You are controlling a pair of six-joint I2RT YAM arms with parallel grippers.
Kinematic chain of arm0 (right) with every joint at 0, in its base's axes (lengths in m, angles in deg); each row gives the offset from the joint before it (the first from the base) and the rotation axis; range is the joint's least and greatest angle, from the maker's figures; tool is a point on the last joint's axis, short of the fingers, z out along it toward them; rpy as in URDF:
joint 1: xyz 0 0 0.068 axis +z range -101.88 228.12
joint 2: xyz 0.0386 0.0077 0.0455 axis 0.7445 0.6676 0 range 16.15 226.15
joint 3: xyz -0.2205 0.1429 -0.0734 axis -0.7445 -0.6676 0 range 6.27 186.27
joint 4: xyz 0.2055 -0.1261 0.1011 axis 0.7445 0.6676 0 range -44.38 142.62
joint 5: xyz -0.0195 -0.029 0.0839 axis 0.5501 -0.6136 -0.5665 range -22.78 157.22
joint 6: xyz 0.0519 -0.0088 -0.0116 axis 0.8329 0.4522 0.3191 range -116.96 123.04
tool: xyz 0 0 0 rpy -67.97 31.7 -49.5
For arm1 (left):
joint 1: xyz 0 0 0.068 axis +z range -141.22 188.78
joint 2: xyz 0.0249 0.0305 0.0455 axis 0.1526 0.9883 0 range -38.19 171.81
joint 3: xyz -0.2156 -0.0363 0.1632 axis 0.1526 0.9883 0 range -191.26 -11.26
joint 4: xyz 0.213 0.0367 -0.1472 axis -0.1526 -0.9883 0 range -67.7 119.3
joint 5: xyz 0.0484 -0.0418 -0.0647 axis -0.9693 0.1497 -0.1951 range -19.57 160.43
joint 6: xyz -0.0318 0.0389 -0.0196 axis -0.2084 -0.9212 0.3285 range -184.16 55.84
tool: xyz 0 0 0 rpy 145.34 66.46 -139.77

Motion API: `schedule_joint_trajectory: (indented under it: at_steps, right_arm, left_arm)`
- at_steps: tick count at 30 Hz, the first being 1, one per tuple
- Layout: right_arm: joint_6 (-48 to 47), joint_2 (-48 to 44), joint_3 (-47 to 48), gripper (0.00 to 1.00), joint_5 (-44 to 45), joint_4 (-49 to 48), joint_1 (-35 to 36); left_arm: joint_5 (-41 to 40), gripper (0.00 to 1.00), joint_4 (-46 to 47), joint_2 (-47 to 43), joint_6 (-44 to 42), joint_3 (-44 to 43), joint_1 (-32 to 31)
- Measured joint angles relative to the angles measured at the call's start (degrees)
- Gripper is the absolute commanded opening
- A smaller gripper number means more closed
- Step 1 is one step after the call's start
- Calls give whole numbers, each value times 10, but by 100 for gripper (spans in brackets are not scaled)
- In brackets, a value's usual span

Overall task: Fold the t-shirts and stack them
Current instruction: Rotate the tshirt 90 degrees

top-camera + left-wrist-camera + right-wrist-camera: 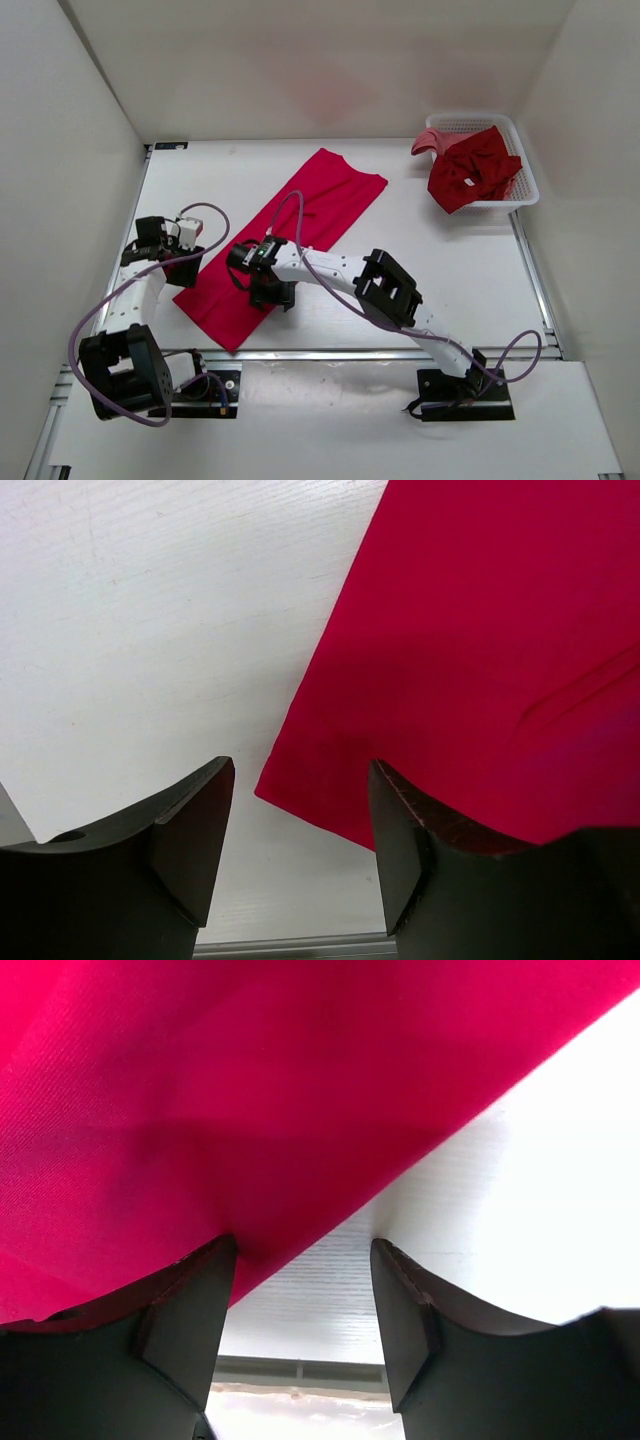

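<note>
While the red t-shirt (335, 195) lies diagonal (one long strip), left gripper (300, 825) and right gripper (303, 1305) gape, its edges between their jaws, unpinched.

A robotics lab cell: plain white panels (70, 130) wall in a metal-railed worktable (460, 270).

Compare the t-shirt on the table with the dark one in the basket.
The bright pinkish-red t-shirt lies flat as a long strip on the table; the dark crimson t-shirt sits crumpled in the white mesh basket. The first is brighter, the second darker. Both are red cloth.
</note>
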Motion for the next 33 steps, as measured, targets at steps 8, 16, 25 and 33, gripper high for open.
schedule_joint_trajectory:
  at_steps: [8,16,25,33]
  right_arm:
    - [2,45,78,53,-7,43,-1]
    - [19,45,66,0,-43,18,-7]
    - [52,-56,-123,0,-84,-112,-25]
    - [66,-231,-408,0,-103,-223,-75]
  left_arm:
    - [6,67,2,8,-3,0,2]
    - [11,66,3,17,-8,0,8]
    - [15,67,4,19,-21,0,12]
    - [24,66,-21,-6,-36,-6,-72]
